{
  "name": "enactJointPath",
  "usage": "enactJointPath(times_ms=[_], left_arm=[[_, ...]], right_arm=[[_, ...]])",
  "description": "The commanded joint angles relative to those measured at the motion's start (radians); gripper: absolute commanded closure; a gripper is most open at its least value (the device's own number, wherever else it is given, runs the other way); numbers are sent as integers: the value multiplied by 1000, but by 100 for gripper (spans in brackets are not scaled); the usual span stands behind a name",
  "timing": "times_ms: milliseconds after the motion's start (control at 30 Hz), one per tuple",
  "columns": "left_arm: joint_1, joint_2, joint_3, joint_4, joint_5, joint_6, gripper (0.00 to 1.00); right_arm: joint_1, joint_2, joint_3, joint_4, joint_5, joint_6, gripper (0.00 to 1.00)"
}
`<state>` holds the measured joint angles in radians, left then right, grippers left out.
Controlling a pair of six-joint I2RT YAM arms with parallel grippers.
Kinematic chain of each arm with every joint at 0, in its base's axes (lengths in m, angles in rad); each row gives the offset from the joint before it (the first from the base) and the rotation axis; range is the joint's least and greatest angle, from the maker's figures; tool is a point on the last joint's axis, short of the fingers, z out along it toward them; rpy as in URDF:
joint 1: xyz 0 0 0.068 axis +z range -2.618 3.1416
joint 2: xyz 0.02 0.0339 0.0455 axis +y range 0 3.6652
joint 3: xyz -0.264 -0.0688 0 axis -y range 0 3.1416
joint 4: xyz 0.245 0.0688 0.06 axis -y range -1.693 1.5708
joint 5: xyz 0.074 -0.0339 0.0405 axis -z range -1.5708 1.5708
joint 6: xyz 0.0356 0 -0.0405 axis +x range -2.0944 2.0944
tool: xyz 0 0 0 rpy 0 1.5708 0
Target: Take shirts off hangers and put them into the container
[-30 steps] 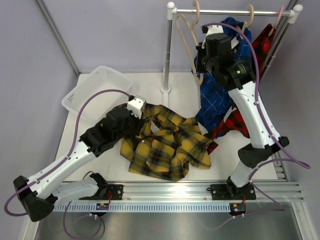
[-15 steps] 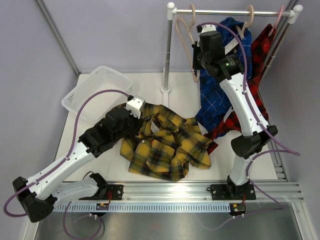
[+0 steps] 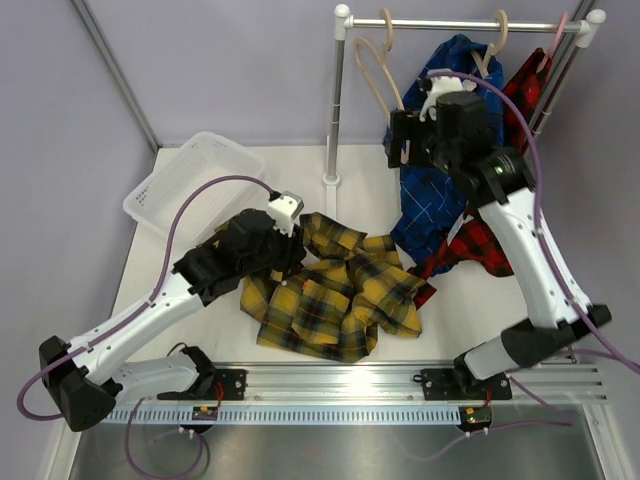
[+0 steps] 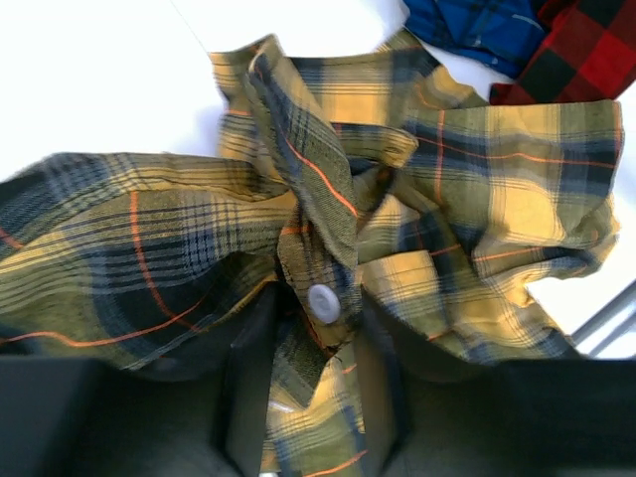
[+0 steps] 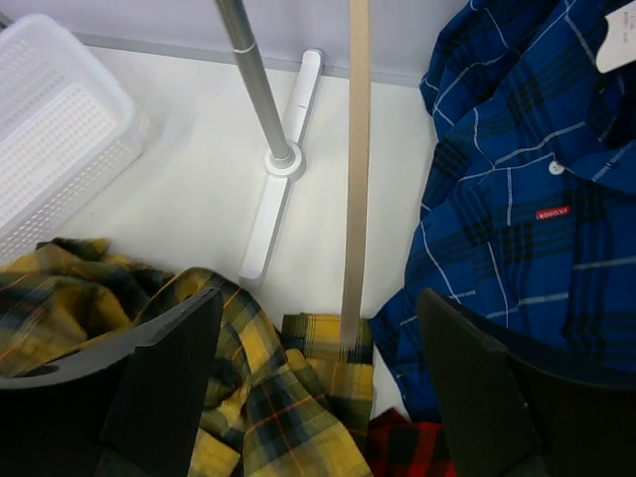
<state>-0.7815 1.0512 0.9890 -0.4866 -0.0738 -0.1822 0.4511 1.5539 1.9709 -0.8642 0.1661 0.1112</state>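
The yellow-and-black shirt (image 3: 335, 295) lies crumpled on the table. My left gripper (image 3: 286, 262) is well above its left part. Its jaws (image 4: 314, 320) stand partly open, and a fold with a white button (image 4: 323, 302) lies between the fingers. My right gripper (image 3: 401, 142) hangs wide open beside a bare beige hanger (image 3: 377, 72) on the rack. The hanger's bar (image 5: 355, 169) runs between the spread fingers (image 5: 320, 298), touching neither. The blue shirt (image 3: 432, 200) and the red-and-black shirt (image 3: 523, 92) hang from hangers (image 3: 497, 35). The white container (image 3: 190, 178) sits at the far left.
The rack's steel pole (image 3: 337, 100) and white foot (image 5: 283, 159) stand behind the yellow shirt. The red shirt's tail (image 3: 470, 250) trails onto the table by the right arm. The container's corner (image 5: 55, 119) shows in the right wrist view.
My right gripper has opened, let go of the bare hanger and drawn back down and to the right. My left gripper's jaws have parted, and that arm has shifted slightly right.
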Motion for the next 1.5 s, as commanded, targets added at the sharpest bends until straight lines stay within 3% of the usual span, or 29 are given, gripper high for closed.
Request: enactJointPath(times_ms=[0, 33, 267, 333, 500, 600, 767, 1033, 1133, 1233, 1267, 1367, 1400, 1467], left_arm=[[-21, 27, 65, 3, 54, -85, 52], [-28, 29, 63, 5, 43, -103, 44], [-80, 134, 7, 10, -79, -214, 36], [-97, 196, -6, 14, -115, -223, 33], [-116, 289, -62, 60, -297, -284, 10], [-116, 334, -101, 71, -402, -344, 1], [-114, 437, -124, 77, -463, -398, 1], [-99, 608, -168, 193, -319, -421, 1], [-99, 647, -176, 212, -291, -427, 8], [-99, 668, -174, 226, -259, -419, 24], [-98, 681, -168, 226, -253, -415, 37], [-94, 702, -159, 227, -232, -405, 58], [-94, 704, -159, 230, -224, -402, 75], [-94, 704, -162, 243, -201, -393, 93]], right_arm=[[-3, -210, -94, 17, -36, -22, 9], [-3, -253, -131, 25, -36, -16, 8], [-3, -656, -533, 120, -109, 53, 3], [-3, -707, -587, 129, -143, 68, 2], [-3, -824, -716, 120, -201, 90, 2], [-3, -857, -774, 119, -217, 88, 2], [-3, -893, -851, 135, -260, 96, 2], [-3, -911, -879, 139, -273, 84, 2], [-3, -917, -883, 139, -287, 79, 2], [-3, -922, -888, 143, -289, 79, 2], [-3, -923, -888, 143, -290, 77, 2], [-3, -927, -892, 143, -290, 74, 2], [-3, -930, -894, 145, -290, 73, 2], [-3, -936, -897, 145, -289, 71, 2]])
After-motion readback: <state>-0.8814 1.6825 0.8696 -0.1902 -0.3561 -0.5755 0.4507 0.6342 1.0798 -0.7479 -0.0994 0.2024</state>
